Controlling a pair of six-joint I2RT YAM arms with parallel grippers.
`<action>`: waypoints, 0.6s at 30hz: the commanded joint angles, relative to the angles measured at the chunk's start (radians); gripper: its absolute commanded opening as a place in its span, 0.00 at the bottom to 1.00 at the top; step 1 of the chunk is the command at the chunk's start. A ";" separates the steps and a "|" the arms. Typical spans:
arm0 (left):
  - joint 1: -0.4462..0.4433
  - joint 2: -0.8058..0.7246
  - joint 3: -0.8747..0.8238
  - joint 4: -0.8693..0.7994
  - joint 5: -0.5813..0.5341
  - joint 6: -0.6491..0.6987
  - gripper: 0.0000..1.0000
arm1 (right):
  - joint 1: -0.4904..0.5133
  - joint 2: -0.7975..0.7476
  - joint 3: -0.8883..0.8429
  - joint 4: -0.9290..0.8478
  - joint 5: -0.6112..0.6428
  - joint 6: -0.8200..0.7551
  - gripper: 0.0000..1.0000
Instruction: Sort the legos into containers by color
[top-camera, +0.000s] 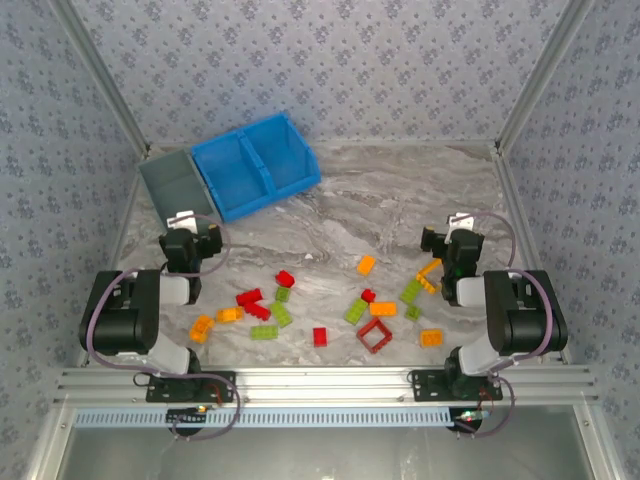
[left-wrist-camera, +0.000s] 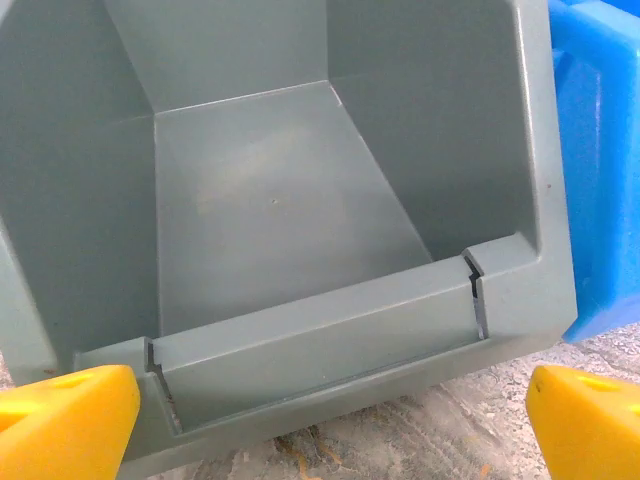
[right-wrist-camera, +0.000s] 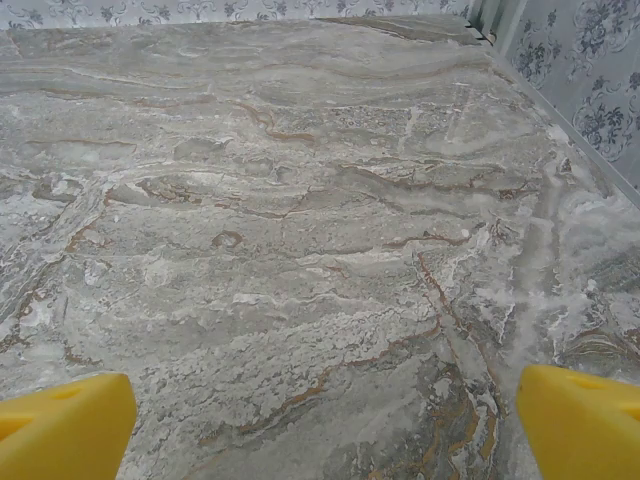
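left gripper (left-wrist-camera: 330, 422) agape before grey bin (left-wrist-camera: 270, 210)

— What is the desk (top-camera: 400, 200) made of?
— A stone-look top, grey with brown veins, matt and faintly rough.
— And the grey bin (left-wrist-camera: 290, 200)?
— Smooth plastic with a dull sheen and fine scuffs. The blue bins (top-camera: 255, 165), upper left, are glossier plastic.
— The legos (top-camera: 283, 315)?
— Shiny hard plastic. The left end effector (left-wrist-camera: 330, 425) has matt yellow plastic fingers (left-wrist-camera: 65, 425). The rail (top-camera: 320, 380) along the bottom is brushed metal.
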 joint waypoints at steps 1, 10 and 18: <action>0.007 0.001 0.019 0.009 0.014 0.011 0.99 | -0.009 0.002 0.022 -0.001 -0.011 -0.018 1.00; 0.007 0.001 0.019 0.009 0.014 0.010 0.99 | -0.009 0.002 0.022 0.000 -0.012 -0.018 1.00; -0.030 -0.106 0.029 -0.098 -0.050 0.034 0.99 | -0.007 -0.009 0.009 0.017 -0.007 -0.020 1.00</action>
